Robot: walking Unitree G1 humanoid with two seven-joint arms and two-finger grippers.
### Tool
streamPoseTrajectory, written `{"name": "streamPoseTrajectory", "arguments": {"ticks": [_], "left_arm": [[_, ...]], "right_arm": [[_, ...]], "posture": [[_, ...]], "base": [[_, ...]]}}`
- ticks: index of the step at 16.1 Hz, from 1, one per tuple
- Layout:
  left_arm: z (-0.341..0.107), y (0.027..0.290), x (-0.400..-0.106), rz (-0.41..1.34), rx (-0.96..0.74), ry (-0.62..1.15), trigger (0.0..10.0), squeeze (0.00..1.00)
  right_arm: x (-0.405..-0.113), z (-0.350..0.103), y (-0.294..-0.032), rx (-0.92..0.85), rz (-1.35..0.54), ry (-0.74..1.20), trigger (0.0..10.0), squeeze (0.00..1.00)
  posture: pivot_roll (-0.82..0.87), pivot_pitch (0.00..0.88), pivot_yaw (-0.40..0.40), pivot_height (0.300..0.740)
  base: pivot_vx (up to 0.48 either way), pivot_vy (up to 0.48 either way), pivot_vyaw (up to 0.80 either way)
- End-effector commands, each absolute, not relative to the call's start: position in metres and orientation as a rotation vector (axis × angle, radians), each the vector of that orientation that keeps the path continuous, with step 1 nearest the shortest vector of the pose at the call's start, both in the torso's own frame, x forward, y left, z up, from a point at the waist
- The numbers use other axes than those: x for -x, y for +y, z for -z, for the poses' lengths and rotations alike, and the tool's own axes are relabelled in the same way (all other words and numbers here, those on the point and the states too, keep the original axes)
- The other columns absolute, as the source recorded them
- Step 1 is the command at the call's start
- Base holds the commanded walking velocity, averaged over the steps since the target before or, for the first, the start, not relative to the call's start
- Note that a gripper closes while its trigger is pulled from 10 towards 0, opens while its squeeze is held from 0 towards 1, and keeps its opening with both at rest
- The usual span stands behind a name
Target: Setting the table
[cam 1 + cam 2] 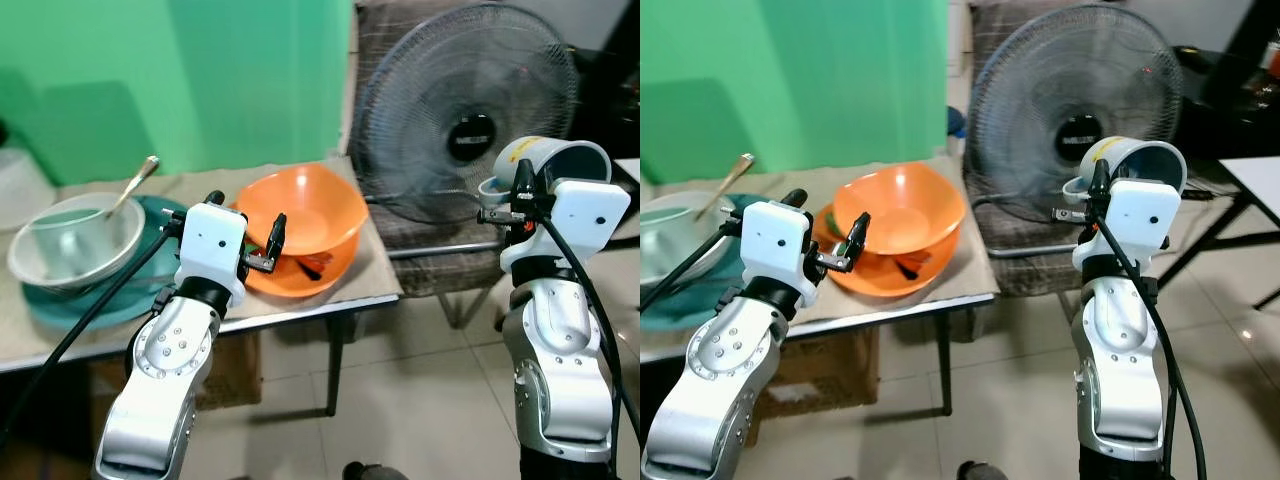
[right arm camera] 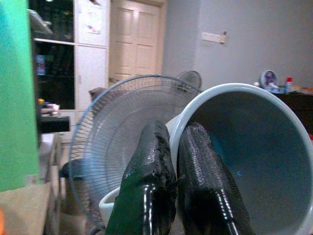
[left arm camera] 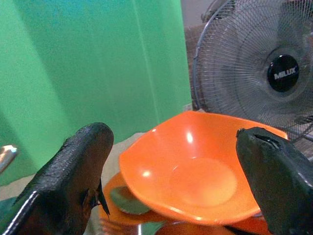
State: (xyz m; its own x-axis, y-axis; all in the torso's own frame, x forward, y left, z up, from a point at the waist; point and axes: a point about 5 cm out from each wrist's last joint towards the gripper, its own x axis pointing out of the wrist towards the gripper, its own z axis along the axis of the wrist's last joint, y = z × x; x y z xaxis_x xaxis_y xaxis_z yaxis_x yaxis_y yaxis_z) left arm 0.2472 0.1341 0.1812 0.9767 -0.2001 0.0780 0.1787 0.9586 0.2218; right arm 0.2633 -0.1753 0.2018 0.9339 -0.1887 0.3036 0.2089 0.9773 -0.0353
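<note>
The right tool [image 1: 500,200] is clamped on a mug's [image 1: 553,160] rim, carried off the table [image 1: 310,300]. The left tool [image 1: 262,245], fingers apart, faces the orange bowl [image 1: 305,215]. Next comes setting the mug down upright.

Glossy orange plastic bowl [image 3: 195,171] between my rough matt black fingers [image 3: 68,181]; my right pinches smooth glossy mug [image 2: 254,161].

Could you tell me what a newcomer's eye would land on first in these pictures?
Probably the bright orange bowl, tilted on the table's right end, with the open left gripper just before it. Next, the right gripper raised off to the right, clamped on the rim of a pale mug before a large fan.
</note>
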Motion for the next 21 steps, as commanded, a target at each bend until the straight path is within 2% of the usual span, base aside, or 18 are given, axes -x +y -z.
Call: {"name": "streamPoseTrajectory", "arguments": {"ticks": [1,2,4,12,13,18,21], "left_arm": [[-0.183,0.137,-0.247,0.168,-0.213,-0.109,10.0,0.0],[-0.185,0.139,-0.248,0.141,-0.208,-0.117,10.0,0.0],[-0.187,0.141,-0.249,0.127,-0.201,-0.122,10.0,0.0],[-0.185,0.14,-0.247,0.122,-0.179,-0.112,10.0,0.0],[-0.186,0.144,-0.252,0.108,-0.183,-0.11,10.0,0.0],[-0.183,0.144,-0.251,0.1,-0.161,-0.069,10.0,0.0],[-0.182,0.144,-0.251,0.093,-0.148,-0.066,10.0,0.0]], "right_arm": [[-0.265,-0.202,-0.18,0.085,0.236,-0.308,10.0,0.0],[-0.267,-0.206,-0.183,0.16,0.298,-0.36,10.0,0.0],[-0.27,-0.206,-0.183,0.164,0.291,-0.368,10.0,0.0],[-0.266,-0.186,-0.165,0.023,0.039,-0.195,10.0,0.0],[-0.266,-0.179,-0.162,0.006,-0.023,-0.108,10.0,0.0],[-0.266,-0.184,-0.154,0.099,-0.123,-0.084,10.0,0.0],[-0.265,-0.184,-0.156,0.067,-0.108,-0.087,10.0,0.0]], "posture": [[0.1,0.0,-0.007,0.74],[0.11,0.0,-0.011,0.74],[0.11,0.0,-0.013,0.74],[0.1,0.0,-0.006,0.74],[0.1,0.0,0.0,0.74],[0.1,0.0,-0.005,0.74],[0.09,0.0,-0.012,0.74]], "base": [[0.0,0.0,-0.8],[0.0,0.0,-0.8],[0.0,0.0,-0.8],[0.0,0.0,-0.8],[0.0,0.0,-0.8],[0.0,0.0,-0.8],[0.0,0.0,-0.8]]}}
